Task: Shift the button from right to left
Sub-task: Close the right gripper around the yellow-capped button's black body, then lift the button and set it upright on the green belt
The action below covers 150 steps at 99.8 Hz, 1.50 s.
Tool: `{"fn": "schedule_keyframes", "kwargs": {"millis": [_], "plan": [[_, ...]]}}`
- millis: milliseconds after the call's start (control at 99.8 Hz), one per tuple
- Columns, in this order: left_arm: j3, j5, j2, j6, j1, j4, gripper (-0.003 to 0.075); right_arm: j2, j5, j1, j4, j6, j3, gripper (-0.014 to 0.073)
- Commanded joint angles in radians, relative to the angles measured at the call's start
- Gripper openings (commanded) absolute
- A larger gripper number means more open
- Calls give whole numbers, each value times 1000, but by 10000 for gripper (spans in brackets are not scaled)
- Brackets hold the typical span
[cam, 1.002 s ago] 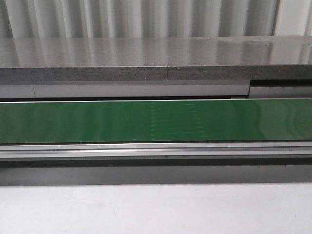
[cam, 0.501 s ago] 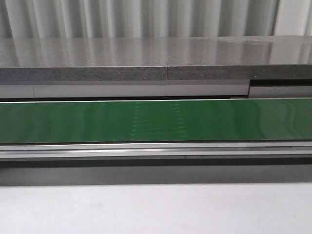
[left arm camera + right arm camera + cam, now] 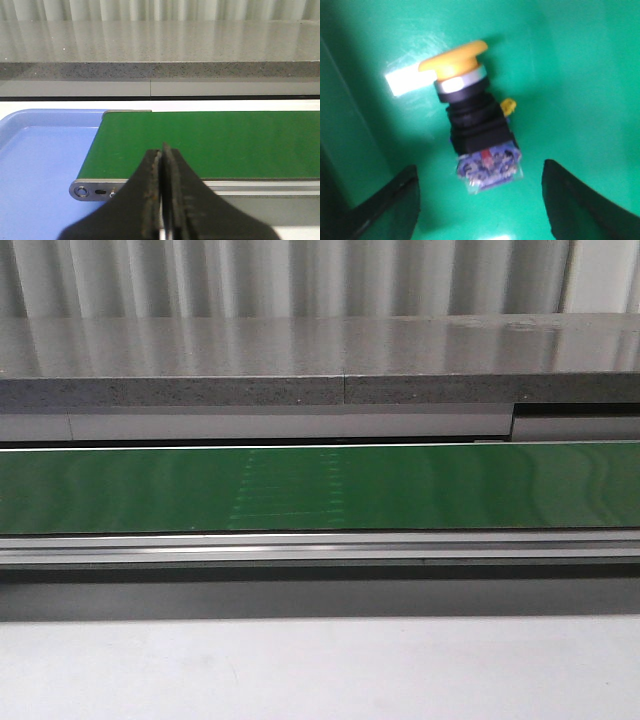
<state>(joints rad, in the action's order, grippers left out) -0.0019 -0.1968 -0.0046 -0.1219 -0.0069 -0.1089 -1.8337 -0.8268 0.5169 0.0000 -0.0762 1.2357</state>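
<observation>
Button (image 3: 476, 129) lay on its side on green floor of container (image 3: 580, 60), between spread fingers of right tool (image 3: 480, 200), not touched. Left tool (image 3: 162, 200) was pressed together above near edge of green belt (image 3: 225, 145), beside blue tray (image 3: 40, 170). Best way, I judge: descend straight, centre on dark body, clamp gently, avoid yellow cap.

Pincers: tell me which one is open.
The right pincer: it stands spread wide, one side on each flank of the button. The left pincer is pressed shut, with nothing in it.
</observation>
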Motion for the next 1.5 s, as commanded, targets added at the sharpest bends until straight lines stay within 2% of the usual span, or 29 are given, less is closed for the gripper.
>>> {"fn": "schedule_keyframes", "kwargs": {"millis": [0,290,361,481,551,751,942,1152,1302,1492], "plan": [[25,75,-34,7,1,-6,-20,25,49,4,-11,-53,33,521],[25,75,-34,7,1,-6,-20,-20,92,4,-35,-55,33,502],[25,75,-34,7,1,-6,-20,-20,97,4,-35,-55,33,409],[25,75,-34,7,1,-6,-20,-20,99,4,-35,-55,33,161],[25,75,-34,7,1,-6,-20,-20,99,4,-35,-55,33,92],[25,75,-34,7,1,-6,-20,50,100,2,0,-55,33,94],[25,75,-34,7,1,-6,-20,182,93,-20,88,-55,30,94],[25,75,-34,7,1,-6,-20,295,-1,-144,96,-55,30,94],[25,75,-34,7,1,-6,-20,304,-75,-234,96,-54,28,94],[25,75,-34,7,1,-6,-20,271,-137,-259,108,-40,27,94]]}}
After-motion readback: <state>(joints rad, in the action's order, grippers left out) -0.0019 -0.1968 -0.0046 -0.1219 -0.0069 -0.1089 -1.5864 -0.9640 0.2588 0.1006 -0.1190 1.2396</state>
